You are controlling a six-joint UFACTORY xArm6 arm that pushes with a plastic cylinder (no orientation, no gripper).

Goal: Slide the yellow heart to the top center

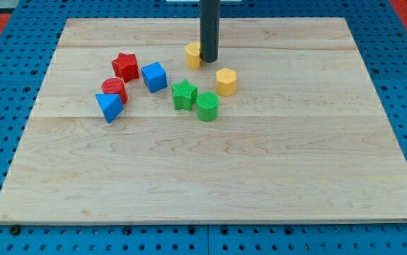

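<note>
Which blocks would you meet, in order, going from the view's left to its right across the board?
Blue triangle → red cylinder → red star → blue cube → green star → yellow heart → green cylinder → yellow hexagon.

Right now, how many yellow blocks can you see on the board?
2. The yellow heart sits near the view's top center, partly hidden behind my tip. The yellow hexagon block lies just below and to the view's right of it.

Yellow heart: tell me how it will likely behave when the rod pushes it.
The yellow heart looks like a squat, rigid block lying flat, so it should slide rather than tip or roll. My tip sits against its right side in this view; its lobed outline may make it rotate or slip off the round rod.
</note>
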